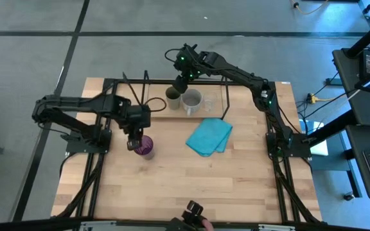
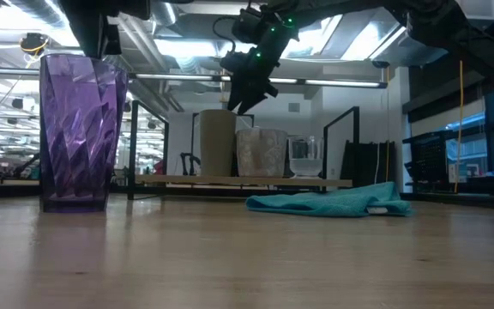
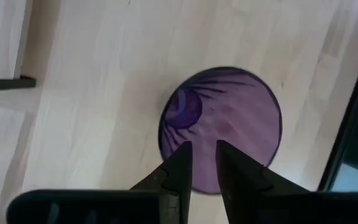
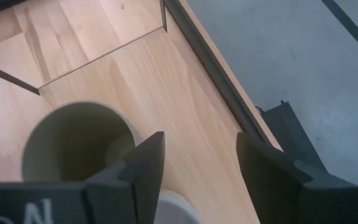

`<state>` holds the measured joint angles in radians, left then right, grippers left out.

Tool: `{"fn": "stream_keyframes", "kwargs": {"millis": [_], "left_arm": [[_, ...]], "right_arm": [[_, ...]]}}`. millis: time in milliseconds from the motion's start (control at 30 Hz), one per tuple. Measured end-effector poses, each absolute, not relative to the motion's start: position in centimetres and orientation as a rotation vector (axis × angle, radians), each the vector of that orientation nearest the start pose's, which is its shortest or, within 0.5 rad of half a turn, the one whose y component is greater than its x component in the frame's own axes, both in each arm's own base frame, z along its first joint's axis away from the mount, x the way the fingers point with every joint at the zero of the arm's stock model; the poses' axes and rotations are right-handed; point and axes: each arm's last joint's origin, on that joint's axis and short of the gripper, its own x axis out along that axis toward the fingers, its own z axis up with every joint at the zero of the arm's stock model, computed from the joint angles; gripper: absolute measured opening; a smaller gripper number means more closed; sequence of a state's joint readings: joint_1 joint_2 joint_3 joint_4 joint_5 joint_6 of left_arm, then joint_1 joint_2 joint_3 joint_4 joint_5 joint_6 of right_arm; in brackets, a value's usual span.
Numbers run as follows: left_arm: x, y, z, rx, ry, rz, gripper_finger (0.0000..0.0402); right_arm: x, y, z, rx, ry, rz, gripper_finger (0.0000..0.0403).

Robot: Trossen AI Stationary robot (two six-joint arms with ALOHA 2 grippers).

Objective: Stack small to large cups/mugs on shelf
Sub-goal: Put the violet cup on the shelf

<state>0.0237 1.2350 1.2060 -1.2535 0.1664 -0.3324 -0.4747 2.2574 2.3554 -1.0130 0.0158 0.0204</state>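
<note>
The purple tumbler point(image 1: 145, 147) stands upright on the bare wooden table point(image 1: 191, 186), left of centre in the high view and at the far left of the low view. The left hand point(image 3: 201, 163) hangs directly over it. In the left wrist view its two dark fingers point(image 3: 180, 165) stand a narrow gap apart above the tumbler's open mouth; whether they pinch the rim cannot be told.

On the shelf point(image 1: 236, 82), along the upper middle of the high view, three vessels stand in a row: the olive-green cup point(image 1: 173, 98), the grey mug point(image 1: 191, 101) touching or just beside it, and the small clear glass point(image 2: 304, 158) to the right. The right hand point(image 1: 181, 83) hovers above the olive-green cup, its fingers spread wide and gripping nothing; in the right wrist view the cup's open mouth shows beside one finger.

A folded turquoise cloth point(image 1: 209, 136) lies on the table to the right of centre, near the shelf, well apart from the tumbler.
</note>
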Motion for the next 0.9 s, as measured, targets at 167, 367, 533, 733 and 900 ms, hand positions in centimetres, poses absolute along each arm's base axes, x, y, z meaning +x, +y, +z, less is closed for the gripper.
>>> {"fn": "stream_keyframes", "kwargs": {"millis": [167,367,533,733,900], "left_arm": [[20.8,-0.5,30.8,-0.404,1.289,0.121,0.0067],[20.7,-1.1,29.5,-0.397,1.324,0.119,0.0067],[20.7,-1.1,28.6,-0.381,1.332,0.17,0.0066],[20.8,-0.9,28.6,-0.339,1.312,0.226,0.0066],[20.8,-0.9,28.6,-0.334,1.315,0.223,0.0049]], "right_arm": [[43.0,-22.1,31.4,0.228,0.905,-0.463,0.0201],[43.0,-22.1,31.4,0.227,0.905,-0.462,0.0201],[43.0,-22.1,31.4,0.216,0.907,-0.457,0.0201],[43.0,-22.1,31.4,0.208,0.909,-0.452,0.02],[43.0,-22.1,31.4,0.208,0.909,-0.452,0.02]]}}
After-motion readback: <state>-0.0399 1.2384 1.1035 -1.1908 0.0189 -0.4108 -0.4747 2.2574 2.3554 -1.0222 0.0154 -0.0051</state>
